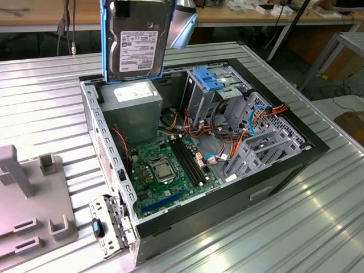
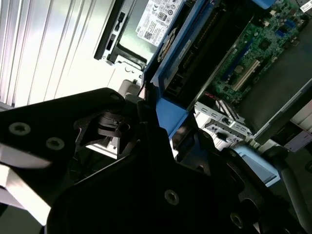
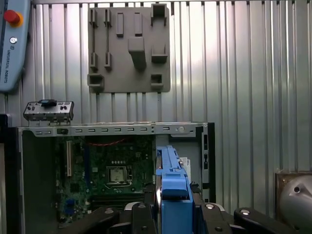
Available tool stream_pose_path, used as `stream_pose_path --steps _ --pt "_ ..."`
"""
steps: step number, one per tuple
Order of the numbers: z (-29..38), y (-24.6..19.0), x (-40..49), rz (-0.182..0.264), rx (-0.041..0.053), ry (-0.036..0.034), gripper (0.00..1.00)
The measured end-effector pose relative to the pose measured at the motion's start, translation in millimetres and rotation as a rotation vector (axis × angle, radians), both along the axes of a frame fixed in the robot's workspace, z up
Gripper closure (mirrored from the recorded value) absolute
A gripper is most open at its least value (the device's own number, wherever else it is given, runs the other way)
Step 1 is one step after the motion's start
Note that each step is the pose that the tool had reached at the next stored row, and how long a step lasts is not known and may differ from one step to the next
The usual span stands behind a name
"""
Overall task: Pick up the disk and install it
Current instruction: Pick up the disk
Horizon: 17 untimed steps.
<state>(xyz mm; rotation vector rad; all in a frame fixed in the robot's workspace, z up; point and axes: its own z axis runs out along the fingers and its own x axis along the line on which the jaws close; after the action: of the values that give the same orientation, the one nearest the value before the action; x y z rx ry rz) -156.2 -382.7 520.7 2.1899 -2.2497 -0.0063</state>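
The end effector seemingly clamps the disk upright above the open computer case.

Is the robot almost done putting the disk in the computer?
About halfway. Picking up looks done: the disk hangs in the air above the open computer case. In hand: its blue rail is clamped in the end effector. Left to do: the installing, since the disk is not inside the case yet.

We see a white printed label on the flat dark disk in blue rails and another on the grey metal box, both too fine to read. Lettering runs along the grey handheld pendant.
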Motion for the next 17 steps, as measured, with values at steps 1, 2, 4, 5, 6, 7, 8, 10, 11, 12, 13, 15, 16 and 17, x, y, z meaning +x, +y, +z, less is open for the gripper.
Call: stream_pose_path --steps 1,2,4,5,6,7,8,10,11,12,13,15,16,17 --pt "-0.7 0.0 7.2 0.0 0.0 0.0001 0.63" --pt "-1.0 0.0 12.0 0.0 -0.0001 0.0001 0.63" --pt "-1.8 0.0 22.1 0.0 -0.0001 0.0001 0.63" --pt "-2.3 0.0 26.3 0.0 0.0 0.0 0.63" --pt "-2.7 0.0 30.9 0.0 0.0001 0.0 0.63" --pt "-3.1 0.0 35.3 0.0 0.0001 0.0 0.63" --pt "-3.6 0.0 40.1 0.0 0.0 0.0 0.63" --pt "-4.4 0.0 50.4 0.0 -0.0001 0.0001 0.63" --pt "-4.4 0.0 51.1 0.0 -0.0002 0.0002 0.63" --pt "-4.4 0.0 51.1 0.0 -0.0001 0.0001 0.63" --pt "-4.4 0.0 51.1 0.0 0.0 0.0001 0.63" --pt "-4.5 -0.3 51.3 0.0 -0.0002 0.0 0.63" --pt "-4.6 -1.4 51.3 0.0 -0.0004 0.0 0.63" --pt "-4.9 -5.1 51.5 0.0 -0.0006 0.0001 0.63"
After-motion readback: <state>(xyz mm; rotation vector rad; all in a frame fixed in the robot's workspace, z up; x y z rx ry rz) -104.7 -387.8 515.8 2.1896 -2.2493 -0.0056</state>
